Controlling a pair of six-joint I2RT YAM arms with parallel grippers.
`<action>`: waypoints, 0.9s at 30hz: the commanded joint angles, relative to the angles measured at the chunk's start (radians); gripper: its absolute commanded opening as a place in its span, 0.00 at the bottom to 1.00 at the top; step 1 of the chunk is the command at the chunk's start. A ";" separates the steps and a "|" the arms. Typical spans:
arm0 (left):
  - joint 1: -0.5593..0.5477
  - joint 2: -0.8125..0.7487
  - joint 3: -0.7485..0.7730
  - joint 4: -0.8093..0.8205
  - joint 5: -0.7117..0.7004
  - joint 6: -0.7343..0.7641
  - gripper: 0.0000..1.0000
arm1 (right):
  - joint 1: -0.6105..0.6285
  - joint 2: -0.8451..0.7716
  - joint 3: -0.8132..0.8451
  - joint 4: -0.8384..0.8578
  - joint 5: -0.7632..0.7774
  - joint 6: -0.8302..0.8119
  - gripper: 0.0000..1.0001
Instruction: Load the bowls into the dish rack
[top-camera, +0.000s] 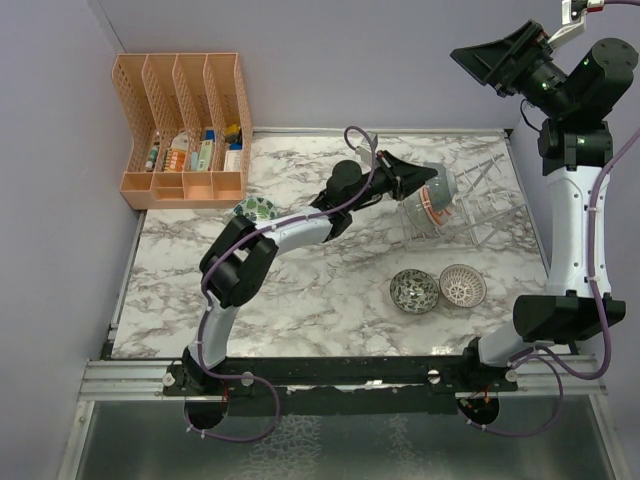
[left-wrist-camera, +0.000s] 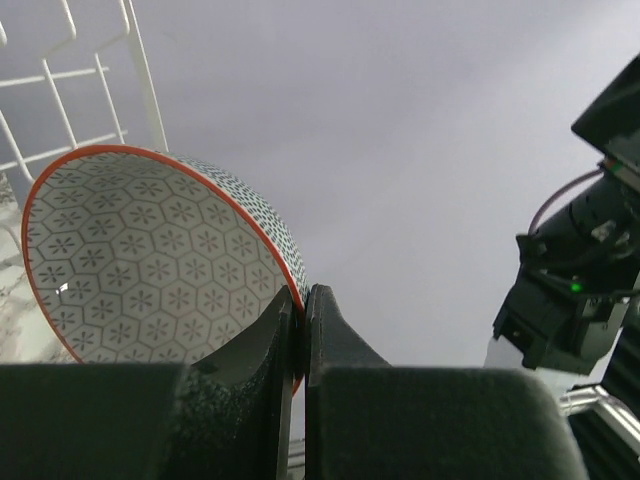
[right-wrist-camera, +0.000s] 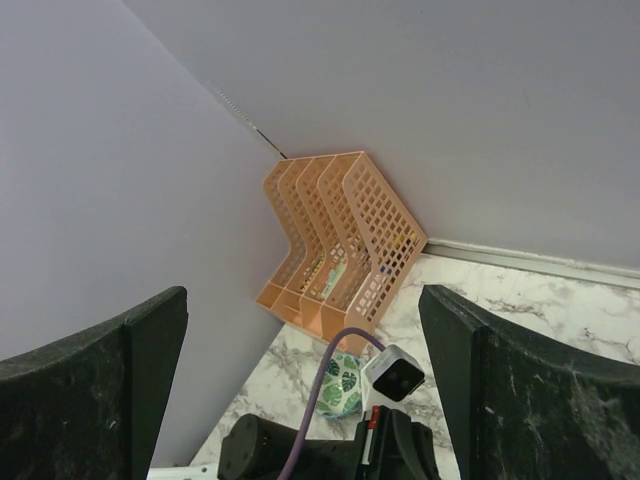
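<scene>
Left arm (top-camera: 290, 232) outstretched, jaws clamped, right arm (top-camera: 570, 230) raised, jaws apart

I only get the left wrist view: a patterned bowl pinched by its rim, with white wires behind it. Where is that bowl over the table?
Observer: From above, the bowl is held at the left end of the rack, which stands on the far right of the table.
Operator: Is anything lying near the rack?
Observer: Yes, two more lie just in front of it, side by side: a dark speckled bowl and a lattice bowl.
</scene>
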 joint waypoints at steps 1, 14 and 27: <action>-0.015 0.028 0.098 0.159 -0.119 -0.105 0.00 | -0.006 -0.017 0.001 0.017 -0.033 -0.012 1.00; -0.057 0.220 0.268 0.189 -0.177 -0.190 0.00 | -0.011 -0.008 -0.014 0.025 -0.052 -0.023 1.00; -0.059 0.316 0.324 0.171 -0.146 -0.187 0.00 | -0.019 0.000 -0.008 0.018 -0.053 -0.047 1.00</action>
